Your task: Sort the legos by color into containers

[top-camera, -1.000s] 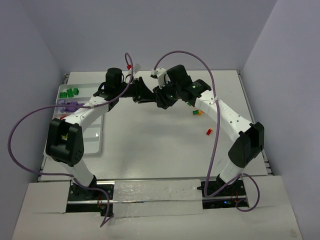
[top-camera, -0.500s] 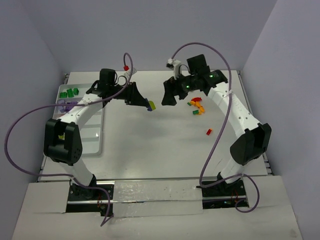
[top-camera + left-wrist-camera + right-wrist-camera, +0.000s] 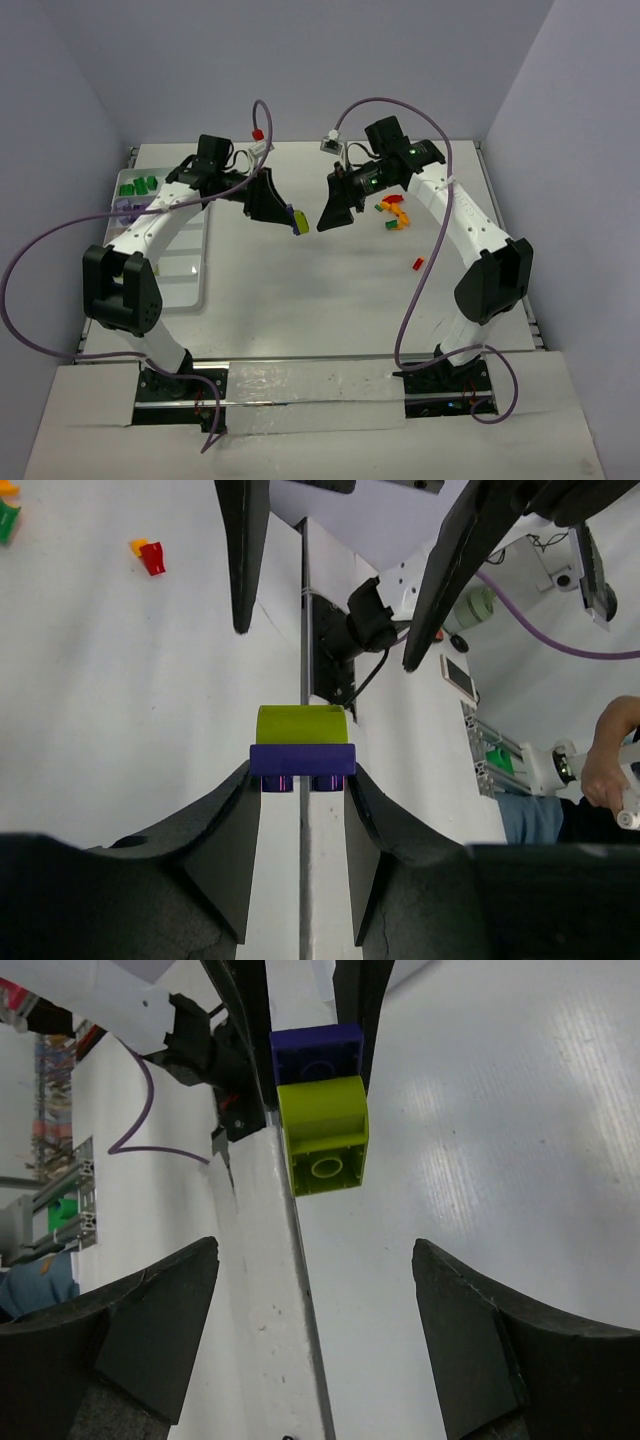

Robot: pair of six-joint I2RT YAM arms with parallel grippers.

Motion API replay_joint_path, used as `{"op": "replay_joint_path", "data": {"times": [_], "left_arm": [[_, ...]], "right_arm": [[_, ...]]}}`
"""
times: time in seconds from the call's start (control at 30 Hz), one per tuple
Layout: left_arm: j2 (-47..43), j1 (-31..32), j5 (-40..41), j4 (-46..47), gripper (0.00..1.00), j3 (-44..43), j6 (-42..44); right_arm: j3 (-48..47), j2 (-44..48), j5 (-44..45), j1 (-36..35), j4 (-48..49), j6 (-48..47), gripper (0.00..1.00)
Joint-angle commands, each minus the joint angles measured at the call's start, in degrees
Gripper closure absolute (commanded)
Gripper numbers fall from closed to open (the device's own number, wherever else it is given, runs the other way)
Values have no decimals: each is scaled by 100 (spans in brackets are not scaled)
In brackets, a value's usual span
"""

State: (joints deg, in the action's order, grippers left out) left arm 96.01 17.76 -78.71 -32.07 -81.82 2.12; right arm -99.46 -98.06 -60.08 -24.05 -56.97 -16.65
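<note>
The left pincer point(image 3: 300, 771) is clenched on a purple brick point(image 3: 301, 759) with a lime brick point(image 3: 300, 723) stuck to it, above the counter point(image 3: 300, 290). The right pincer point(image 3: 310, 1260) faces them, released and empty.

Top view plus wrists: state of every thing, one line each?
Left gripper: shut on the purple brick.
Lime brick: joined to the purple brick, not gripped.
Right gripper: open, facing the lime brick.
Tray: holds green bricks and purple bricks at its far end.
Loose bricks: lying on the table, right side.
</note>
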Motion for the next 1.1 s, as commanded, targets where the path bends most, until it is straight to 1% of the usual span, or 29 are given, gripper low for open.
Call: {"op": "replay_joint_path", "data": {"times": [0.0,0.13,0.2,0.37,0.5,0.7,0.73,0.83,0.87,0.9,0.93,0.97,1.0,1.03,1.07], "left_arm": [[-539,177,39,1007,100,370,-715],[-674,338,238,1023,100,434,-738],[-686,380,262,972,100,393,-681],[-697,435,293,973,100,344,-719],[-698,465,330,991,100,334,-747],[-672,495,426,1027,100,334,-760],[-678,500,436,1034,100,337,-769],[-700,509,465,1045,100,342,-766],[-707,509,479,1045,100,342,-766],[-716,509,479,1045,100,343,-766],[-724,509,497,1045,100,351,-774],[-724,509,506,1045,98,351,-766],[-724,509,530,1051,92,357,-772],[-724,509,537,1047,85,360,-774],[-723,510,535,1040,76,363,-782]], "right_arm": [[178,94,-293,-145,408,275,18],[139,7,-355,-217,516,416,27],[80,-52,-337,-267,538,461,33],[50,-123,-384,-307,538,454,44],[59,-126,-415,-344,485,400,49],[-12,-143,-504,-443,283,220,50],[-12,-146,-504,-446,283,209,52],[-16,-171,-506,-460,257,192,62],[-29,-178,-513,-461,230,171,67],[-29,-179,-513,-469,221,154,67],[-38,-196,-513,-469,204,145,74],[-38,-205,-513,-469,195,145,78],[-44,-217,-501,-475,189,151,91],[-50,-226,-478,-478,190,167,98],[-56,-230,-451,-478,195,189,100]]}}
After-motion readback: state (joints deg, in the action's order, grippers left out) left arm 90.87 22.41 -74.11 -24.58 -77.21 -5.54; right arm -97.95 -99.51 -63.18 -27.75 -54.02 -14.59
